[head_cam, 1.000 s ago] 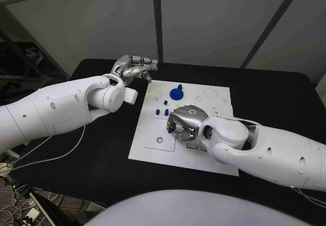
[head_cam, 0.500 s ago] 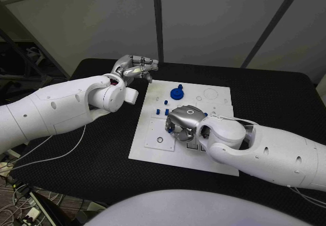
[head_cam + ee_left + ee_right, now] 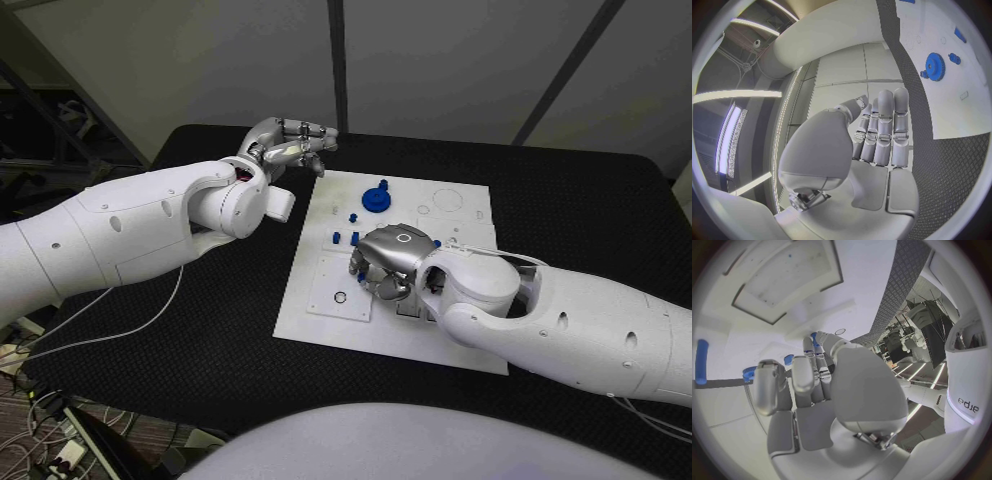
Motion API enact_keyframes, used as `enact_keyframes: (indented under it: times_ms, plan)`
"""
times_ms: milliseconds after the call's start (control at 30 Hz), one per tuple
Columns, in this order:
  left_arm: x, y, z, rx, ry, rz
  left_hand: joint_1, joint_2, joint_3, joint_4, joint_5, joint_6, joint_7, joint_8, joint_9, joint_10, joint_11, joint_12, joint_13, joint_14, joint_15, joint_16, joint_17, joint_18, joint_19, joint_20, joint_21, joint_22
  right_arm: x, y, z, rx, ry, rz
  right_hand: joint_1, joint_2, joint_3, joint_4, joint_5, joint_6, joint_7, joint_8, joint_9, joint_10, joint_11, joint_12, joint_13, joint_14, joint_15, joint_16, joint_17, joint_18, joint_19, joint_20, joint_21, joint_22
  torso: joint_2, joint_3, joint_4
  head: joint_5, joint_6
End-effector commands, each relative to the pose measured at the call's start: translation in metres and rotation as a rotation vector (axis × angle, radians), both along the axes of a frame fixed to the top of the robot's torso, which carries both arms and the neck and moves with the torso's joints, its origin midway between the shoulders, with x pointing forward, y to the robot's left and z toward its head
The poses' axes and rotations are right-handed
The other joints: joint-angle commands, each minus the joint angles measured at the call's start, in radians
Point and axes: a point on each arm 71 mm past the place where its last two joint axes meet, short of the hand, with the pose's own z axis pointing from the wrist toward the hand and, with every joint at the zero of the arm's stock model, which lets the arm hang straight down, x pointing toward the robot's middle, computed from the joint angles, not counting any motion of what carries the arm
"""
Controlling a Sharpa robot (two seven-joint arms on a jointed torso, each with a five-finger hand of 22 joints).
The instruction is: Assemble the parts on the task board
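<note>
The white task board (image 3: 462, 215) lies in the middle of the black table. A blue gear (image 3: 375, 198) stands near its far edge, with small blue pegs (image 3: 343, 238) just nearer. My right hand (image 3: 389, 265) is over the board's middle, fingertips above it. In the right wrist view a blue sliver (image 3: 813, 338) shows at the fingertips (image 3: 804, 347); whether it is held I cannot tell. A longer blue part (image 3: 701, 367) lies on the board beside that hand. My left hand (image 3: 289, 140) hovers past the board's far left corner, fingers curled in, holding nothing; the gear (image 3: 934, 66) lies ahead of it.
A raised square plate (image 3: 339, 290) with a small ring on it sits at the board's near left, close to the right hand. A white cable (image 3: 116, 335) runs over the table under the left arm. Black table surface surrounds the board.
The right hand has shifted very slightly over the board's middle. The left hand has barely moved.
</note>
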Motion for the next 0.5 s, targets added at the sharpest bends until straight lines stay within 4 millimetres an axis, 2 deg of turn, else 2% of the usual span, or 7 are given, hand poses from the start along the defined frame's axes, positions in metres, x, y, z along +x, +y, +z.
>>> enact_keyframes:
  times_ms: [33,233,367,500]
  plan:
    - [0.0001,-0.0015,0.0012,-0.001,-0.002,-0.014,0.001,0.007,-0.005,0.001,-0.002,-0.005,-0.002,0.006,-0.002,-0.005,0.001,0.004,0.000,-0.007,0.003,-0.004,-0.001,-0.018,-0.005,0.000,-0.007,-0.001,0.0006,-0.0005,0.0008,0.014,-0.008,-0.001,-0.001,-0.018,0.000,0.006,-0.006,-0.046,-0.006,-0.003,-0.004,-0.021,0.002,-0.004,-0.008,0.012,0.007,-0.010,-0.012,0.008,-0.016,0.003,-0.016,0.072,0.000,0.0003,-0.0009,0.001,0.000]
    - [0.0002,-0.0017,0.0009,-0.001,0.001,-0.017,0.000,0.008,-0.006,0.001,-0.002,-0.007,-0.001,0.006,-0.002,-0.007,0.002,0.004,0.000,-0.008,0.003,-0.004,-0.002,-0.018,-0.006,0.000,-0.007,-0.001,0.0003,-0.0021,0.0029,0.038,-0.020,-0.002,-0.008,-0.035,-0.007,0.007,-0.016,-0.080,-0.018,0.000,-0.002,-0.058,0.010,-0.003,-0.018,0.003,0.012,-0.035,-0.042,0.017,-0.044,0.007,-0.045,0.036,0.000,0.0014,-0.0011,0.001,0.000]
    - [0.0003,-0.0014,0.0008,0.000,0.002,-0.016,0.000,0.008,-0.006,0.001,-0.002,-0.007,-0.001,0.006,-0.002,-0.007,0.002,0.004,0.000,-0.008,0.003,-0.004,-0.002,-0.018,-0.006,0.000,-0.007,-0.001,-0.0002,-0.0045,0.0049,0.058,-0.030,-0.008,-0.011,-0.036,-0.010,0.008,-0.016,-0.079,-0.019,0.002,0.000,-0.062,0.011,0.000,-0.019,0.002,0.013,-0.037,-0.045,0.018,-0.046,0.008,-0.048,0.033,0.000,0.0010,-0.0018,0.001,0.001]
    - [0.0005,-0.0012,0.0006,0.000,0.003,-0.016,0.000,0.008,-0.006,0.001,-0.002,-0.007,-0.001,0.006,-0.002,-0.007,0.002,0.004,0.000,-0.008,0.003,-0.004,-0.002,-0.018,-0.006,0.000,-0.007,-0.001,-0.0014,-0.0095,0.0086,0.095,-0.048,-0.016,-0.016,-0.039,-0.015,0.011,-0.015,-0.077,-0.019,0.003,0.001,-0.065,0.011,0.004,-0.020,0.002,0.013,-0.037,-0.046,0.018,-0.045,0.009,-0.048,0.033,0.000,0.0023,-0.0021,0.000,0.002]
